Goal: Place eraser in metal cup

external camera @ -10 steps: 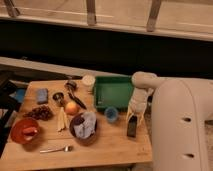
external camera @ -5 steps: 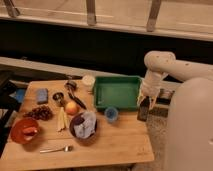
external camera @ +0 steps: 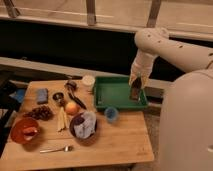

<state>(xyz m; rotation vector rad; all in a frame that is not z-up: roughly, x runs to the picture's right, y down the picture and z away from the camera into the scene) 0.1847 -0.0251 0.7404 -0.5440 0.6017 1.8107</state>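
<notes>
My gripper (external camera: 136,83) hangs at the end of the white arm, over the right end of the green tray (external camera: 105,100). It is shut on the eraser (external camera: 135,92), a flat black bar that hangs upright below the fingers, well above the tray. The metal cup (external camera: 58,96), small and silvery with a dark inside, stands on the wooden table (external camera: 120,145) far to the left of the gripper, just up and left of the apple (external camera: 72,107).
A blue cup (external camera: 111,114) stands in front of the tray and a white cup (external camera: 88,81) to its left. A blue block (external camera: 42,95), grapes (external camera: 40,112), a red bowl (external camera: 24,131), a cloth-filled bowl (external camera: 84,125) and a fork (external camera: 55,148) crowd the left half.
The arm has risen from the table's right edge, moving up and back with the eraser, which now hangs over the tray's right end.
</notes>
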